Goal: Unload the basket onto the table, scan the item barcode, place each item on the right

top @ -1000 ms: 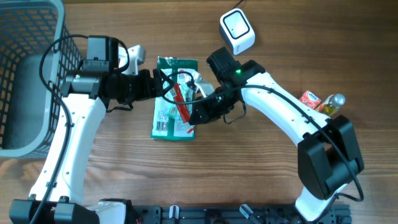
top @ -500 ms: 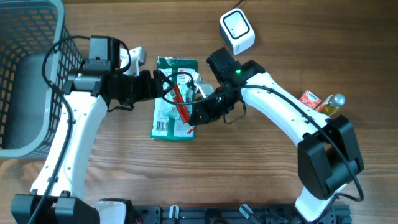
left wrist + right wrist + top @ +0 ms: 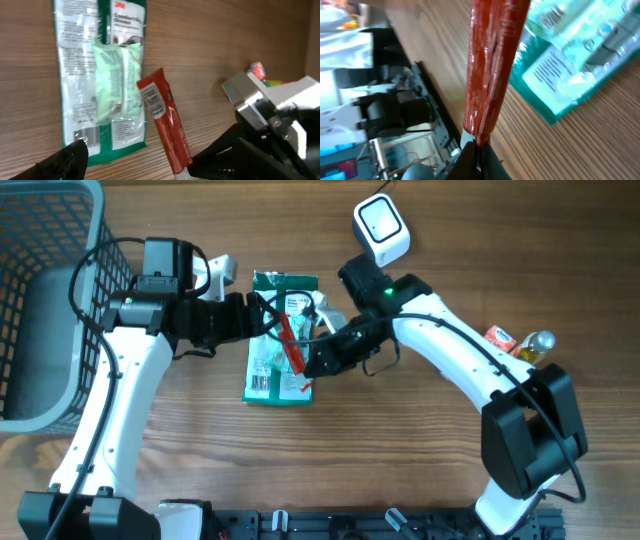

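I have the red stick packet (image 3: 291,346) pinched at one end in the right gripper (image 3: 307,368). Its jaws are clamped tight on the packet's sealed tip, which shows plainly in the right wrist view, where the red stick packet (image 3: 492,65) rises away from the right gripper (image 3: 475,152) at the bottom of the frame. The packet is held off the counter (image 3: 400,465), slanting over the right-hand part of a green and white pouch (image 3: 268,372) that lies flat on the wood.

The left gripper (image 3: 262,320) reaches in from the left at the packet's other end. Its jaws stand wide, one to each side of that end, and I see nothing gripped between them. I cannot tell from the overhead view whether either jaw touches the packet.

From the left wrist camera, the red stick packet (image 3: 166,127) runs diagonally across the frame. A white label with a barcode (image 3: 153,98) sits near its upper end, facing that camera. The green and white pouch (image 3: 100,75) lies just beside and partly under it.

The white scanner (image 3: 381,230) sits at the far edge of the counter, apart from the packet and up past the right arm's elbow. A grey mesh basket (image 3: 40,230) stands at the far left. A small red carton (image 3: 498,338) and a little bottle (image 3: 538,345) rest together at the right, near the right arm's base.
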{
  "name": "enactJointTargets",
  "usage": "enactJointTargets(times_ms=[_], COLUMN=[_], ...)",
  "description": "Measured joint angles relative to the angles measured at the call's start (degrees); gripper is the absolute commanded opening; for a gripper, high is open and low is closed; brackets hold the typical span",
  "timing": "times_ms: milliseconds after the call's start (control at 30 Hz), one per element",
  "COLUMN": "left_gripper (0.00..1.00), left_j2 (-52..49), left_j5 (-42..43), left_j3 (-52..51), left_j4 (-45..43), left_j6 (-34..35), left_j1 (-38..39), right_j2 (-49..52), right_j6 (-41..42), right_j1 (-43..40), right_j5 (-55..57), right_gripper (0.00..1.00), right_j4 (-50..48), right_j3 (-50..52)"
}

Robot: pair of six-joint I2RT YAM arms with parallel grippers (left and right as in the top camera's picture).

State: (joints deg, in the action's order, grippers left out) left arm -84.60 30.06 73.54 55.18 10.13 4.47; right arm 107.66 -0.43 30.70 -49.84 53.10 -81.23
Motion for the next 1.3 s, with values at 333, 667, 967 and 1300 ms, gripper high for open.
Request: enactJointTargets(times_ms=[333, 667, 967, 1300], left_gripper=[0.80, 0.54, 0.40, 0.24], left_j2=[0.00, 0.00, 0.00, 0.00], left_j5=[7.45, 10.91, 13.09, 14.21], left_j3=[0.00, 0.00, -0.04, -0.04], left_j4=[-2.84, -4.57, -5.09, -5.09], left_j6=[-0.02, -0.07, -0.24, -0.24], left_j1=[0.00, 0.00, 0.00, 0.00], right_j2=[0.00, 0.00, 0.00, 0.00], right_j6=[-6.32, -8.50, -8.68, -6.62], right_j1=[-3.52, -3.52, -3.52, -3.52], right_j5=[-16.28, -25.11, -26.47, -25.94], right_gripper=[0.04, 0.04, 0.04, 0.04], right_j4=[-2.86, -5.75, -7.13, -10.01], right_j3=[0.00, 0.02, 0.02, 0.11])
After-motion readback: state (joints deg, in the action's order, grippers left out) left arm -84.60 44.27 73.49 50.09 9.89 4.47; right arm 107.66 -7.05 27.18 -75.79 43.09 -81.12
